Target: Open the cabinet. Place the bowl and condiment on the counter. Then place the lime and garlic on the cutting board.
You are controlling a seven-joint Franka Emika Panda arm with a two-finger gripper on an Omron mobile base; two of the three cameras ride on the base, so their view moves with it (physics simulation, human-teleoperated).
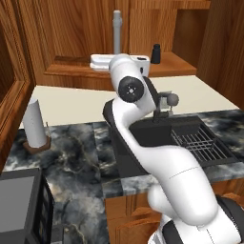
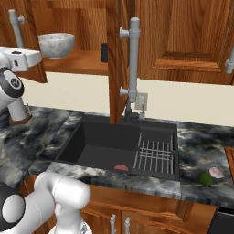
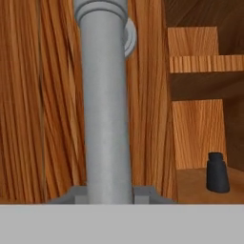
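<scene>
From the left base view, the white arm reaches up to the reddish-brown wood wall cabinet (image 1: 71,28), its gripper (image 1: 117,53) at a grey bar handle (image 1: 116,31), with the small black condiment bottle (image 1: 156,54) on the shelf beside it. From the right base view, the cabinet doors stand open; the shiny pale grey bowl (image 2: 56,45) sits on the shelf, the small round green lime (image 2: 205,178) and whitish-pink garlic bulb (image 2: 215,172) lie touching on the black and grey marbled counter (image 2: 192,187), right of the dark sink (image 2: 105,146). In the hand view, the jaws are clamped on the handle, the bottle to its right.
</scene>
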